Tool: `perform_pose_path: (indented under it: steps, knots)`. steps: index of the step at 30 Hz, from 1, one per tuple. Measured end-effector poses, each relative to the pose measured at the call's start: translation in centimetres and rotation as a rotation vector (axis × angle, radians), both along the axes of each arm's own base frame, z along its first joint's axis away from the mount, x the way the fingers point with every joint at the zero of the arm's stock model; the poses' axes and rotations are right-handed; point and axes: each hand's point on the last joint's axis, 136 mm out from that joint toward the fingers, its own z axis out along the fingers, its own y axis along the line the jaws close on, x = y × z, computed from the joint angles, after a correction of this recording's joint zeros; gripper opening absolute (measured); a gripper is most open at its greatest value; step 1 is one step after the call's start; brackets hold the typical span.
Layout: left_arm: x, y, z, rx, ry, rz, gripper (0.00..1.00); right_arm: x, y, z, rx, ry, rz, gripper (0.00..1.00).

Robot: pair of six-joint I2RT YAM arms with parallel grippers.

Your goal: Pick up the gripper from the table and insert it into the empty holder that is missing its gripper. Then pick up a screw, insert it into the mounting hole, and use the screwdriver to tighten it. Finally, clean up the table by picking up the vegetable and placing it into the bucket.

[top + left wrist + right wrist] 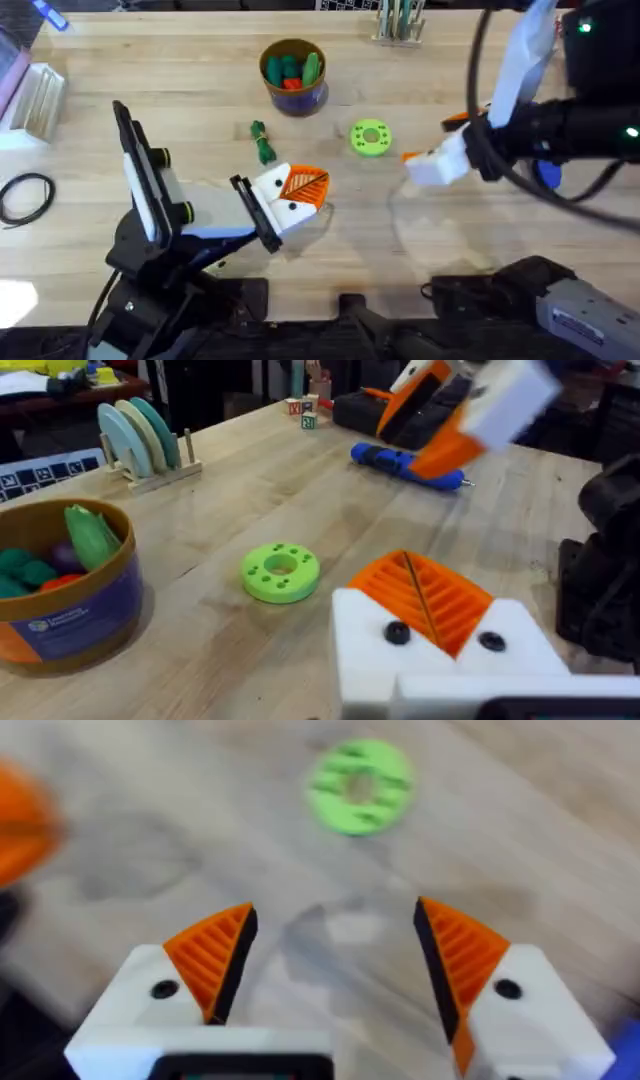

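Pincer of the left arm is held still above the tabletop, pads pressed together, apparently idle. Right pincer hovers spread wide, likely lining up a pick. Beyond lie the vegetable and a green disc. Farthest, the bucket holds toy vegetables; the screwdriver lies flat.
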Motion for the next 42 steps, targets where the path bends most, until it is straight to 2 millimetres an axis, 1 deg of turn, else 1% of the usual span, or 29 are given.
perform_pose_path:
  steps: [2,5,8,10,13,15,18,25,28,33,37,41,42]
  knots:
    - [0.0,0.0,0.0,0.000,0.000,0.000,0.006,2.5,-3.3,-1.1,-0.112,-0.019,-0.138,0.977]
    - [0.0,0.0,0.0,0.000,0.000,0.000,0.006,5.9,-7.9,-1.8,-0.216,-0.054,-0.322,0.978]
    - [0.0,0.0,0.0,0.000,0.000,0.000,0.006,8.5,-12.4,-2.4,-0.278,-0.073,-0.477,0.977]
    - [0.0,0.0,0.0,0.000,0.000,0.000,0.006,9.8,-15.4,-2.7,-0.304,-0.086,-0.569,0.980]
    - [0.0,0.0,0.0,0.000,0.000,0.000,0.006,11.1,-19.7,-3.2,-0.330,-0.099,-0.694,0.981]
    - [0.0,0.0,0.0,0.000,0.000,0.000,0.006,11.2,-22.0,-3.5,-0.353,-0.095,-0.749,0.983]
    - [0.0,0.0,0.0,0.000,0.000,0.000,0.006,10.8,-24.8,-4.2,-0.394,-0.073,-0.787,0.986]
    - [0.0,0.0,0.0,0.000,0.000,0.000,0.006,9.7,-28.1,-6.5,-0.479,0.006,-0.750,0.990]
    - [0.0,0.0,0.0,0.000,0.000,0.000,0.006,9.3,-28.9,-8.0,-0.476,0.054,-0.738,0.991]
    - [0.0,0.0,0.0,0.000,0.000,0.000,0.006,9.3,-30.1,-11.2,-0.407,0.122,-0.741,0.991]
    - [0.0,0.0,0.0,0.000,0.000,0.000,0.006,9.8,-30.4,-13.4,-0.338,0.148,-0.737,0.992]
    - [0.0,0.0,0.0,0.000,0.000,0.000,0.006,11.1,-30.0,-14.9,-0.276,0.139,-0.728,0.992]
    - [0.0,0.0,0.0,0.000,0.000,0.000,0.006,11.4,-30.0,-14.9,-0.265,0.131,-0.732,0.989]
